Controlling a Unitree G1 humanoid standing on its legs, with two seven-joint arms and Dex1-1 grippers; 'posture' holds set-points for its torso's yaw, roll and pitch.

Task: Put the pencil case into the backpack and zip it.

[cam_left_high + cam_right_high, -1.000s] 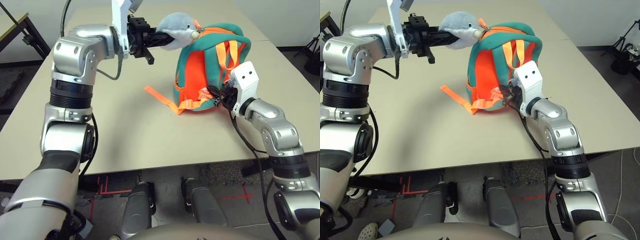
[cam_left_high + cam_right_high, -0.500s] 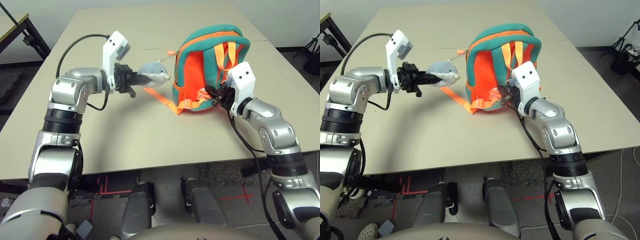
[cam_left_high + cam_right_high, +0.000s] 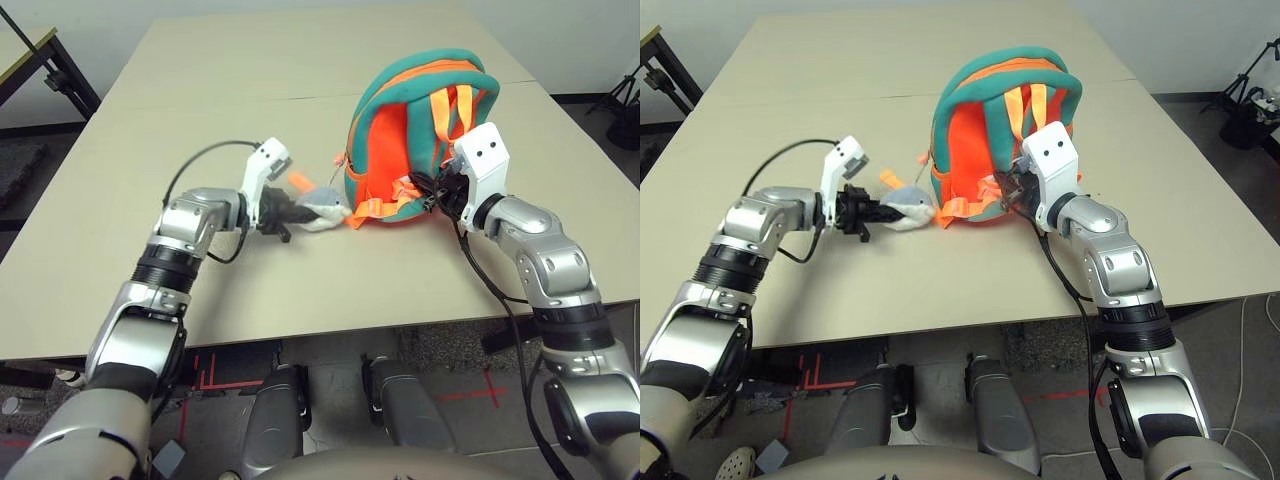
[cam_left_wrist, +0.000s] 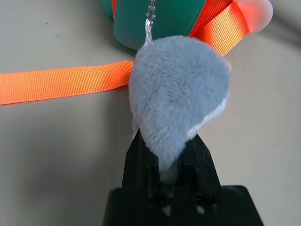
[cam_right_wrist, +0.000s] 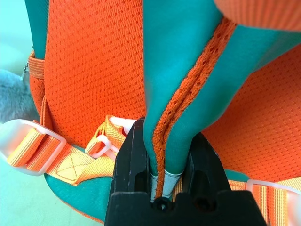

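Nearest the robot, its silver forearms reached in over the table from either side. The right gripper was closed on a teal strap with an orange seam, low on the backpack, gripping it as it had half a second earlier. The left gripper was narrow, its fingers pinching the grey-and-white plush shark. That hand and the shark had come down and in since the earlier frame, from up by the bag's top edge to close by its lower edge. A bead chain ran from the shark toward the backpack, and a loose orange strap lay on the tabletop by it. Beyond the grippers the backpack stood upright, its orange panels and straps facing the robot, its place unchanged. The pencil case could not be made out. No brand, label or writing could be read.
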